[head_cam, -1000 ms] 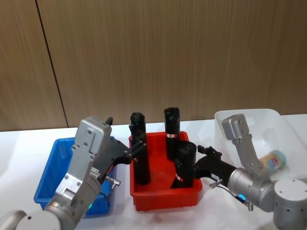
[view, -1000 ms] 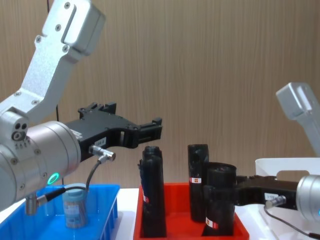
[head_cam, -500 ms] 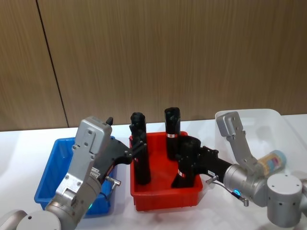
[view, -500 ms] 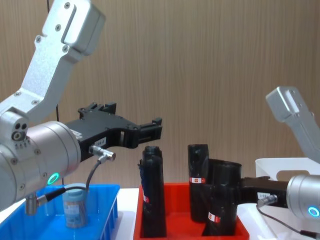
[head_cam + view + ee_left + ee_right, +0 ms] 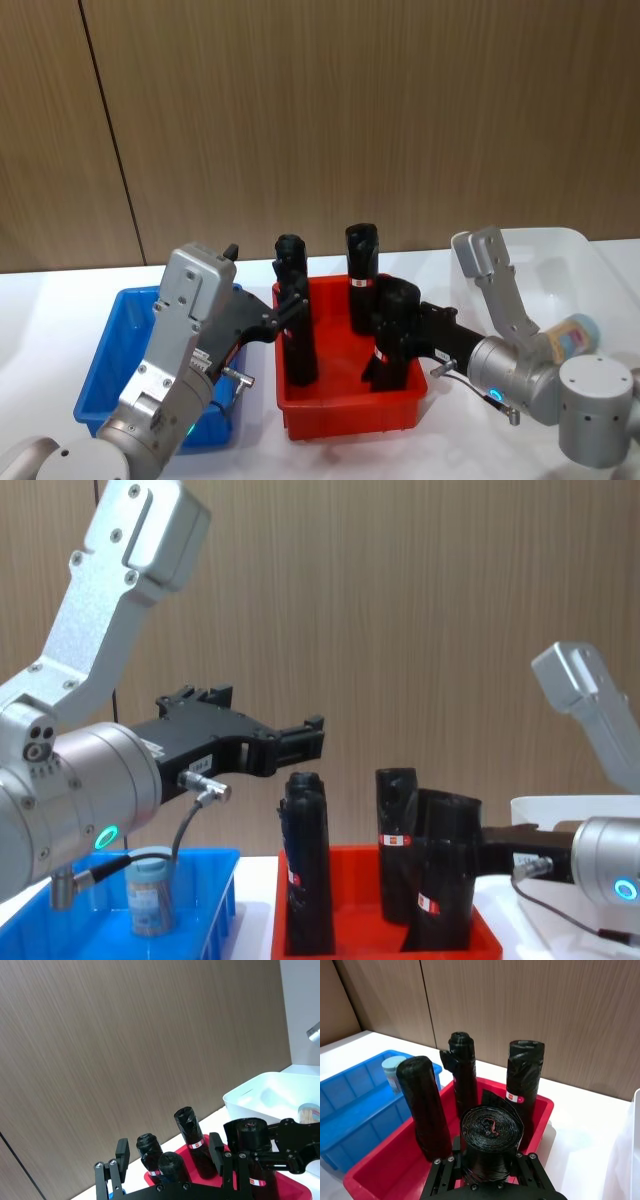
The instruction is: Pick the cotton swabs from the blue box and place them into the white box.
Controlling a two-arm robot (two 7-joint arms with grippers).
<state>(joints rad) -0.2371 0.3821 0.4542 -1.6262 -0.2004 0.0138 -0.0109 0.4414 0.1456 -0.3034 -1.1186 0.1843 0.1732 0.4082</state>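
One jar of cotton swabs [image 5: 149,891] stands in the blue box [image 5: 60,935], also visible as cotton swabs [image 5: 393,1071] in the blue box [image 5: 350,1105]. Another jar of cotton swabs [image 5: 566,337] lies in the white box [image 5: 590,265] at the right. My left gripper [image 5: 300,738] hangs open and holds nothing, above the gap between the blue box and the red tray, just over the leftmost black roll. My right gripper [image 5: 489,1162] is low over the red tray, shut on a tilted black roll [image 5: 490,1135].
The red tray [image 5: 350,415] sits between the two boxes and holds several tall black rolls [image 5: 295,325]. A wooden wall rises behind the white table. The white box's rim [image 5: 260,1092] lies close to the right of the tray.
My right gripper has closed on its black roll. The left arm and the jar in the blue box have not moved.
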